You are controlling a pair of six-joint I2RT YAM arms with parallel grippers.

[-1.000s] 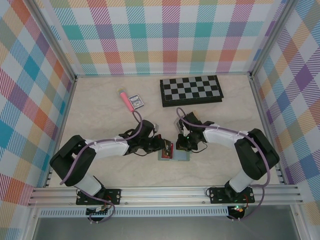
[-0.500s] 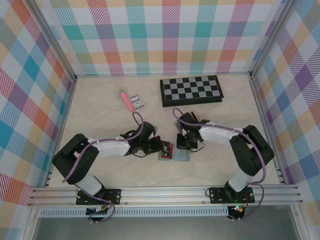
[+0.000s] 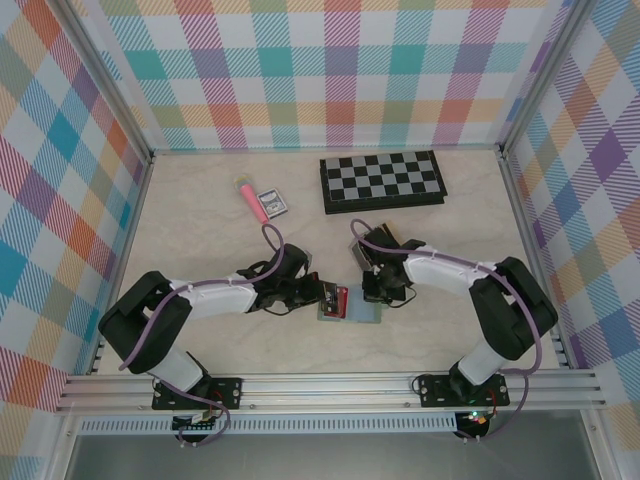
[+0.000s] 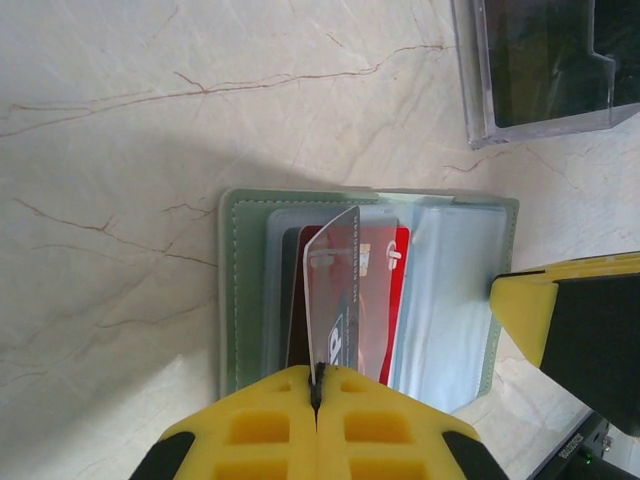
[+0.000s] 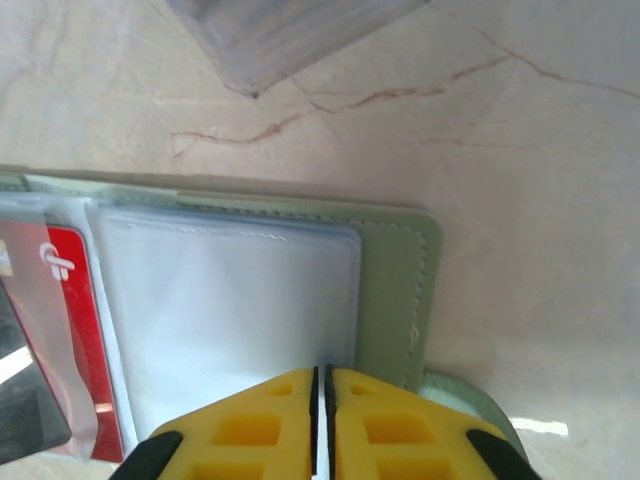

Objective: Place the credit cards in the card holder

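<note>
Pinching a credit card (image 4: 335,270) on edge, the left gripper (image 4: 318,385) hovered over the open card holder (image 4: 232,290), at six o'clock on the table (image 3: 200,250). The right gripper (image 5: 322,385), fingers slightly apart, sat on its three-o'clock flap. A red card (image 4: 392,285) lay pocketed. Danger: the tilted card could miss the slot and buckle!

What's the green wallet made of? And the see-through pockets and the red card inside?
The card holder looks like soft matte leather or fake leather: sage green, with stitching along its edge. The clear pockets seem thin shiny plastic film; the card shows through one. The red card looks like stiff glossy plastic with white printed marks.
</note>
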